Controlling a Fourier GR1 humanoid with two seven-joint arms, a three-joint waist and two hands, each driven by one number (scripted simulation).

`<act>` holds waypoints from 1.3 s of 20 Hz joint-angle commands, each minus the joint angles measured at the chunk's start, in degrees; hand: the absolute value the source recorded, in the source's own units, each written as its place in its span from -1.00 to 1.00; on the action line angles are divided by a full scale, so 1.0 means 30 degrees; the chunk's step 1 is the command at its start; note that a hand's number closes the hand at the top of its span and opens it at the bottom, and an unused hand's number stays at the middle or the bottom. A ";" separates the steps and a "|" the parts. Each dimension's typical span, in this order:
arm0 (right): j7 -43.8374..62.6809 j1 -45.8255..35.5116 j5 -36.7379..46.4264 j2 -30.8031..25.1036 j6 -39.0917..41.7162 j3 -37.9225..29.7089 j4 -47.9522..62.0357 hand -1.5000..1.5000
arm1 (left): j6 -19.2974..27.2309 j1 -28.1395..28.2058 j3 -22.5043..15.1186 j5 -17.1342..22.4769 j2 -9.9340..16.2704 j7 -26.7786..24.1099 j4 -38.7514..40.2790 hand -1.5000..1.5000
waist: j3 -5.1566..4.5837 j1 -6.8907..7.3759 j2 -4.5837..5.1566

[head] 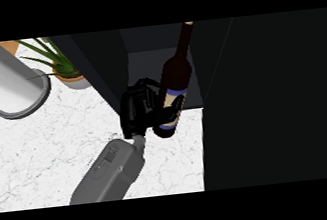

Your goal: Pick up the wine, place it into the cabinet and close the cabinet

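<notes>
While curled round it, hand (143,111) left of wine bottle (175,75) — tilted, at cabinet (269,96) opening.

The wine (174,83) leans into the cabinet (146,58), plant (61,62) left.

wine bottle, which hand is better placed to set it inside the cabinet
The hand in view, apparently the left: its fingers are curled round the wine bottle, at the open dark cabinet. The other hand does not show.
</notes>
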 commanded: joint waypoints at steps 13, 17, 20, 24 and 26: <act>0.0451 0.2250 -0.1584 0.0128 0.0693 -0.0397 -0.3726 -1.00 | -0.2203 -0.3818 0.1219 0.4301 -0.0001 -0.2291 0.6270 1.00 | 0.0017 0.0001 0.0007; 0.0995 0.1379 -0.2001 0.0296 0.0566 -0.0817 -0.3260 -1.00 | -0.1988 -0.5929 0.1678 0.5153 -0.0002 -0.2115 0.8139 1.00 | 0.0010 -0.0050 0.0076; -0.0765 0.2996 -0.2278 -0.0160 0.1697 -0.1053 -0.3145 -1.00 | -0.0954 -0.5760 0.0497 0.6192 -0.0001 -0.2469 0.7341 1.00 | 0.0025 -0.0177 0.0030; 0.0216 0.1987 -0.1700 0.0434 0.1032 -0.0393 -0.2982 -1.00 | -0.1553 -0.8363 0.2406 0.5963 -0.0002 -0.1924 0.9881 1.00 | 0.0005 -0.0177 0.0126; 0.0549 0.1381 -0.2295 0.0279 0.1175 -0.1356 -0.2597 -1.00 | -0.1797 -0.9343 0.2699 0.5719 0.0138 -0.1294 1.0624 1.00 | 0.0010 -0.0042 0.0133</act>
